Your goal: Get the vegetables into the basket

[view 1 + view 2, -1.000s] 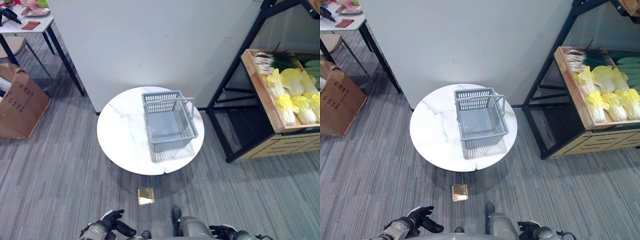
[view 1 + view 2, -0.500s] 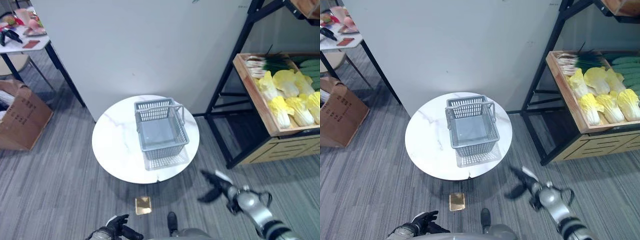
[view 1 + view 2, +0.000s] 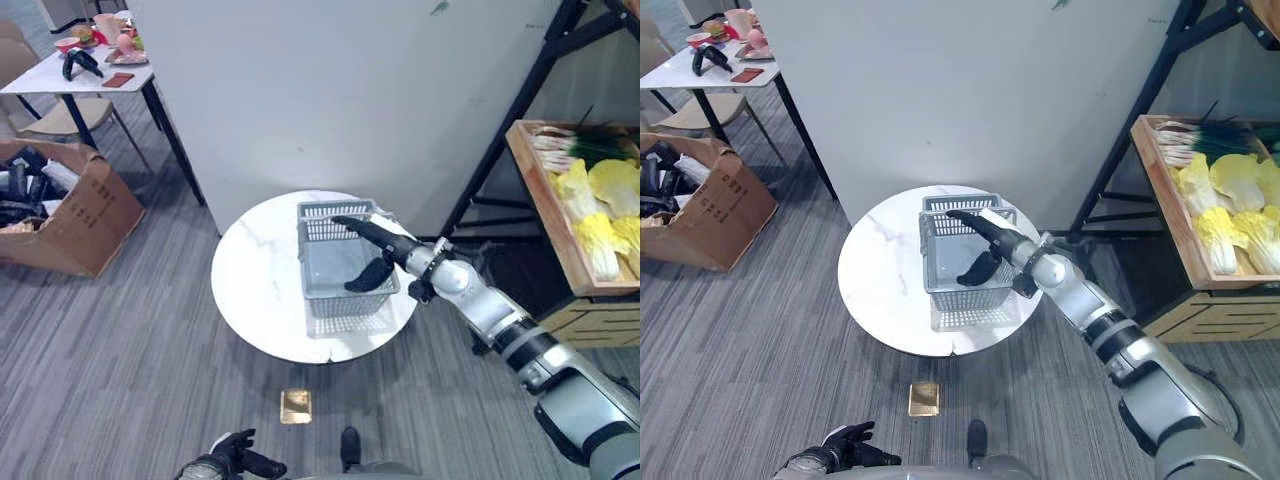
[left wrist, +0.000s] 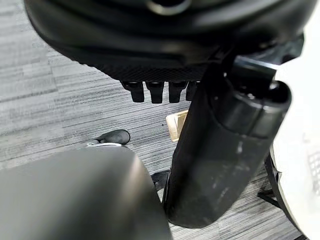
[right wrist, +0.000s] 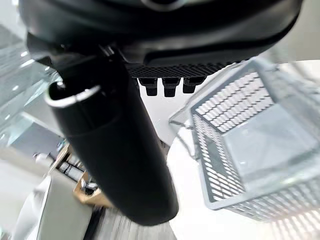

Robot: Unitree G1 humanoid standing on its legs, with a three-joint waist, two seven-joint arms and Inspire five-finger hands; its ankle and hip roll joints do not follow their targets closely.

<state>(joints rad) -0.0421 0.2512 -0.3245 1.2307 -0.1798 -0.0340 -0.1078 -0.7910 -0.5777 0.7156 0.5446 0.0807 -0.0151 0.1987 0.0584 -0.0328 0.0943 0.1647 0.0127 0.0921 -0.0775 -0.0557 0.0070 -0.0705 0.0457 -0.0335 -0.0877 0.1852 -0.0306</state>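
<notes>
Nearest me, my left hand (image 3: 232,457) hangs low over the carpet, fingers relaxed and apart, holding nothing; a small brass floor plate (image 3: 295,405) lies just beyond it. Next out, the round white surface (image 3: 262,290) carries the grey basket (image 3: 340,268), empty as far as I can see. My right hand (image 3: 378,252) reaches across the basket from the right w/ straight fingers spread, thumb hanging over the inside, nothing in it. In the right wrist view the basket (image 5: 240,155) sits just past the hand, apart from it, not gripped.

The vegetables (image 3: 598,205), yellow-green cabbages w/ some leeks behind, lie in a wooden crate (image 3: 548,215) on the black shelf (image 3: 500,150) to the far right, well apart from the basket. Far left: cardboard box (image 3: 65,215), a side table (image 3: 85,75) w/ odds on it.

Risks, imo: the hand is over the basket, which it's going for; the arm could clip the basket rim or handle and drag it off the surface edge. The shelf's slanted post stands btw hand and crate, so elbow strike is likely. Cabbages are bulky and smooth, so a shallow grasp may slip.
</notes>
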